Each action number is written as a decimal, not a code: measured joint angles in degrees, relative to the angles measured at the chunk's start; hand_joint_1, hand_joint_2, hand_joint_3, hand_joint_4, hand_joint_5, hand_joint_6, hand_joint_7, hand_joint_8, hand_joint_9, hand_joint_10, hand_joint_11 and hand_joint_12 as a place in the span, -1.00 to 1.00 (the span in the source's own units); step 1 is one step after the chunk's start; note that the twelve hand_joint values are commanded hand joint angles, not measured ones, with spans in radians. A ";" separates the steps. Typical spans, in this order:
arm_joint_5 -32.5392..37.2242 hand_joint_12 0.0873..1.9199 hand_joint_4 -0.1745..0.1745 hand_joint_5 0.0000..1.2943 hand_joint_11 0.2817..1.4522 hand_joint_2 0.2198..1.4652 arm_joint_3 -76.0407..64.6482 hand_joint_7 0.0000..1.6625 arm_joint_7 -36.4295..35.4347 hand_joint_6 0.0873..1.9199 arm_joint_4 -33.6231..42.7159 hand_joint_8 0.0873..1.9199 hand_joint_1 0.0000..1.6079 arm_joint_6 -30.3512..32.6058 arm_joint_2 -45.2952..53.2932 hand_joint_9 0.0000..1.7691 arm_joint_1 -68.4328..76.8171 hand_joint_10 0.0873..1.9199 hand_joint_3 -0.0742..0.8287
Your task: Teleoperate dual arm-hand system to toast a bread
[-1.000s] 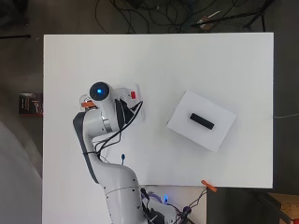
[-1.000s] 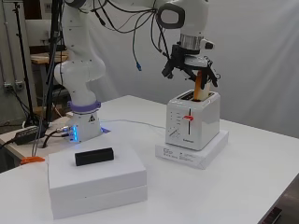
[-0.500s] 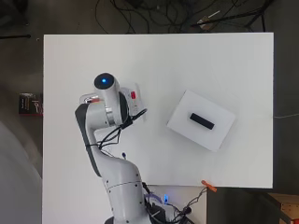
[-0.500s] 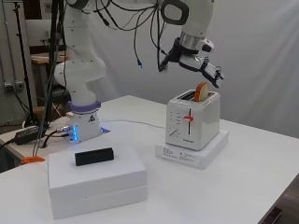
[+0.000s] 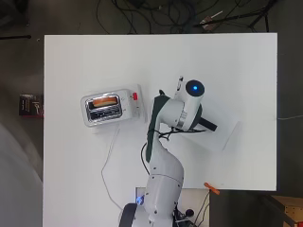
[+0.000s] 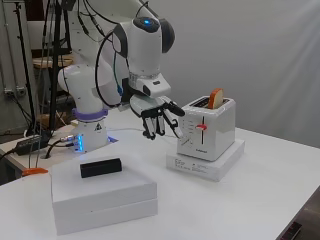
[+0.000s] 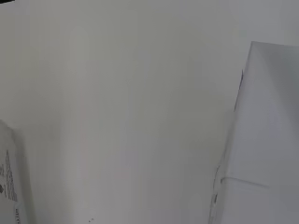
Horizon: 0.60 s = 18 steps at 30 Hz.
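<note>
Now that the hand (image 6: 155, 117) has been drawn away from above the toaster (image 6: 206, 130), its fingers hang relaxed and empty; the bread (image 6: 216, 98) is left in the slot, lever (image 6: 202, 126) seemingly unpressed.

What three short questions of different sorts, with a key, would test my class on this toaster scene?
1. True or false: the bread slice lies flat on the table.
2. The hand is: A) gripping the toaster's red lever; B) hanging between the toaster and the white boxes, holding nothing; C) holding the black block.
3. Fill in: the black block rests on the stacked white ____.

Key: 1 false, it stands in a toaster slot; 2 B; 3 boxes.
</note>
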 joint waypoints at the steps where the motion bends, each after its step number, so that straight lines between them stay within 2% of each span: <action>1: 0.13 0.89 -0.33 -0.67 -0.14 0.28 0.64 0.33 0.12 -1.00 0.06 0.89 -1.00 0.18 0.59 0.51 0.16 0.97 -0.84; 4: 0.66 0.92 -0.22 -0.68 -0.17 0.29 6.00 0.33 0.71 -1.00 0.29 0.85 -1.00 1.04 2.62 0.47 0.77 0.98 -0.83; 8: 1.70 0.99 -0.10 -0.49 0.07 0.34 12.87 0.47 1.04 -1.00 1.28 0.88 -1.00 1.79 6.71 0.58 1.28 1.00 -0.82; 14: 3.05 1.00 -0.21 -0.60 0.05 0.36 13.05 0.44 -0.32 -1.00 1.51 0.87 -1.00 2.50 8.83 0.56 0.86 0.99 -0.83; 18: 3.99 1.00 -0.22 -0.51 0.15 0.39 12.56 0.45 -1.06 -1.00 1.29 0.94 -1.00 2.91 10.01 0.59 0.49 1.00 -0.83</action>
